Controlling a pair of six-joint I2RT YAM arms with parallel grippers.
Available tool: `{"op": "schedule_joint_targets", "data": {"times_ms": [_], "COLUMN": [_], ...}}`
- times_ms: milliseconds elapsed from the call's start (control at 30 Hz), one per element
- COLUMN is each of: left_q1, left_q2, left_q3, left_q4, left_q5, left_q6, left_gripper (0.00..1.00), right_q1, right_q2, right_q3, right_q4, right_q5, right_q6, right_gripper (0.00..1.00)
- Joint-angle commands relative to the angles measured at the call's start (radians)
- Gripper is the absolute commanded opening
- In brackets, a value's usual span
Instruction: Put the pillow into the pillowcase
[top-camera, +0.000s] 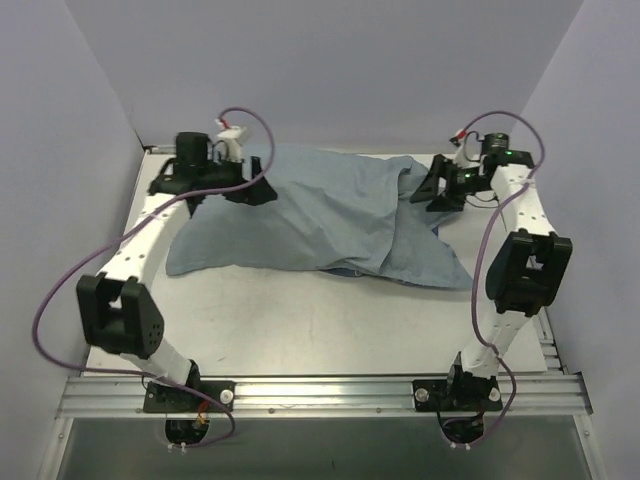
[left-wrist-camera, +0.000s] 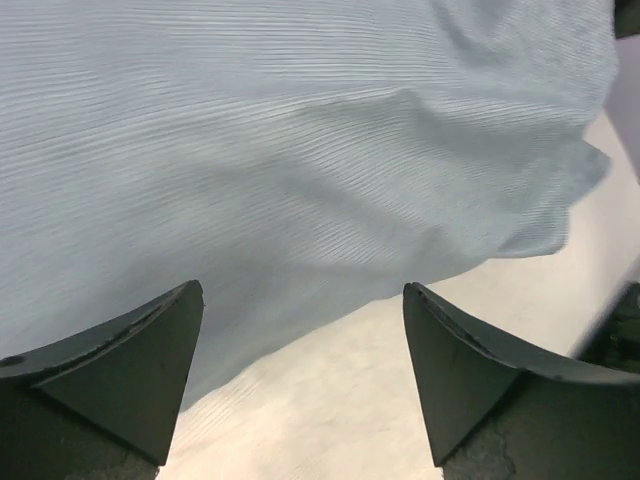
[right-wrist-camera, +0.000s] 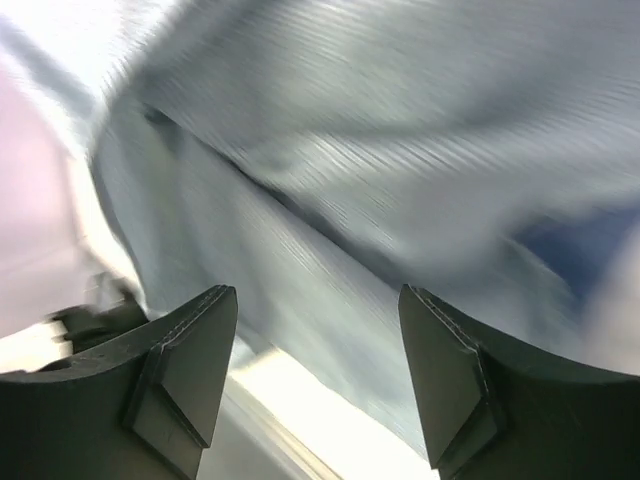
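Left gripper (left-wrist-camera: 302, 290) spread wide, nothing held, beside pillowcase (top-camera: 310, 215) edge | right gripper (right-wrist-camera: 317, 290) likewise wide, empty, at its right end | pillowcase laid bulging across far half of table (top-camera: 300, 320) | pillow unseen, judged inside; little judged left.

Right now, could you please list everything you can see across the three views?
pillowcase: one, pale grey-blue with a dark blue sliver at its near edge, spread across the table's far half
pillow: none showing bare; may be inside, cannot tell
table: one, white, under everything
rail: one, silver, near edge
cables: two, purple, one along each arm
arms: two, white with black joints, left and right
left gripper: one, black, open, by the pillowcase's far left corner
right gripper: one, black, open, by its right end
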Motion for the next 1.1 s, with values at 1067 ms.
{"op": "schedule_joint_targets", "data": {"times_ms": [1067], "left_q1": [0.629], "left_q2": [0.110], "left_q3": [-0.398], "left_q4": [-0.066], "left_q5": [-0.098], "left_q6": [0.877], "left_gripper": [0.97], "right_q1": [-0.047], "right_q2": [-0.319], "right_q3": [-0.742], "right_q4": [0.372], "right_q5": [0.572], "right_q6": [-0.508], "right_gripper": [0.78]}}
